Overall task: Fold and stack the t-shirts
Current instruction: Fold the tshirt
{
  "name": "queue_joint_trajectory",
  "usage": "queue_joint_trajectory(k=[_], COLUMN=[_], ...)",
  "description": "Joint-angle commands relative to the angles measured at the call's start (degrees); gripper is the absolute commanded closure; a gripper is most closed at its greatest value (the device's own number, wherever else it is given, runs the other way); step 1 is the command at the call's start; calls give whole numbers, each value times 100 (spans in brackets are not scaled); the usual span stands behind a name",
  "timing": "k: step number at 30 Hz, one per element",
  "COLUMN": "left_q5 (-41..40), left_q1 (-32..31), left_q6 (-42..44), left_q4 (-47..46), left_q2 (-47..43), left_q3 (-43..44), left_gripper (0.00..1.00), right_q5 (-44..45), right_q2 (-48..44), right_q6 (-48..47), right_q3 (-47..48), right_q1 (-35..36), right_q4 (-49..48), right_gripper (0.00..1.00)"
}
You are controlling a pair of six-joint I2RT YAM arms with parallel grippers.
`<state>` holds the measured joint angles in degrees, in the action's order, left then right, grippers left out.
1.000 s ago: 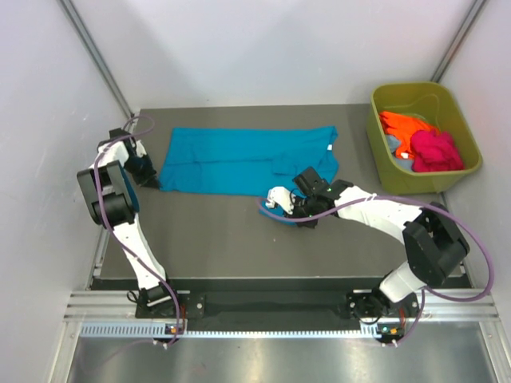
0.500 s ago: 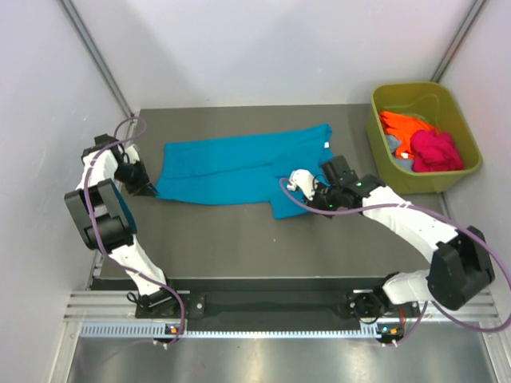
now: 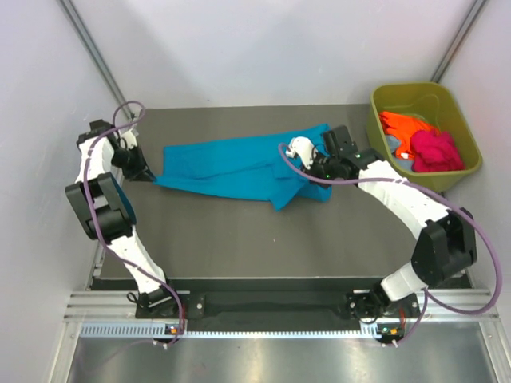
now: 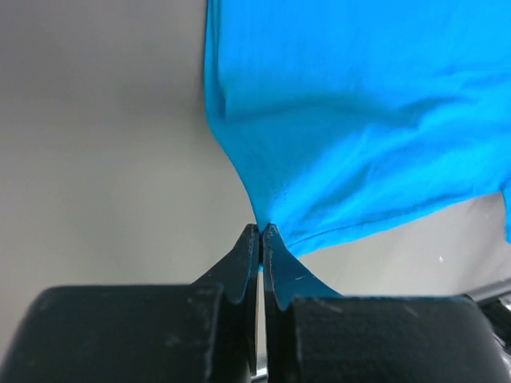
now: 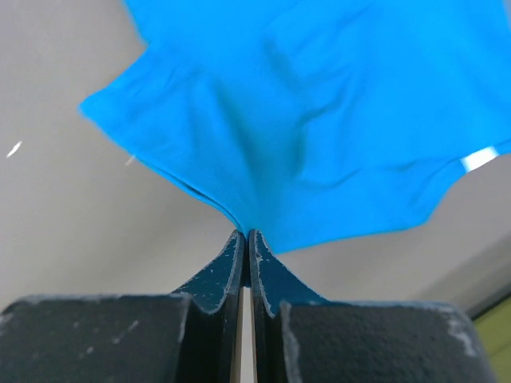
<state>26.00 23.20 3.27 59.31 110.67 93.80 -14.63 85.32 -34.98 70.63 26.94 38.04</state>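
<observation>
Teal-blue t-shirt (image 3: pixel 231 166), taut, lightly creased

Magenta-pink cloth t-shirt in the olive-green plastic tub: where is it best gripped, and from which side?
Probably a raised wrinkle on top of the crumpled magenta-pink cloth t-shirt, coming straight down from above. It lies bunched inside the olive-green plastic tub, whose walls block a sideways approach; the orange cloth t-shirt lies against it, so a deep pinch could catch both.

Counter (image 3: pixel 239 239) lay open across its near half; teal t-shirt (image 3: pixel 223 163) covered the far half; tub (image 3: pixel 411 86) obstructed the far-right corner.
</observation>
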Motion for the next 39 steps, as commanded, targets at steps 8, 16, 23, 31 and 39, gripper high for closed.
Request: queue_joint_trajectory(k=[8, 16, 23, 31, 39], left_q5=[380, 380, 266, -33, -314], left_q1=[-369, -720, -800, -914, -975], left_q6=[508, 640, 517, 324, 289], left_q4=[573, 582, 353, 20, -112], left_q2=[1615, 1888, 1931, 2195, 2433], left_q3=[2272, 2977, 3406, 3838, 4041], left_gripper=[100, 100, 100, 100, 100], right_q5=[470, 655, 690, 725, 927], right_q2=[1425, 1988, 2488, 3254, 3606], right_q6=[-26, 360, 466, 633, 729], right_q3=[1698, 2341, 2991, 3826, 4055], right_q1=[-198, -584, -725, -786, -901], right_q4=[-868, -1430, -1704, -1932, -2108], right_gripper=[100, 100, 100, 100, 100])
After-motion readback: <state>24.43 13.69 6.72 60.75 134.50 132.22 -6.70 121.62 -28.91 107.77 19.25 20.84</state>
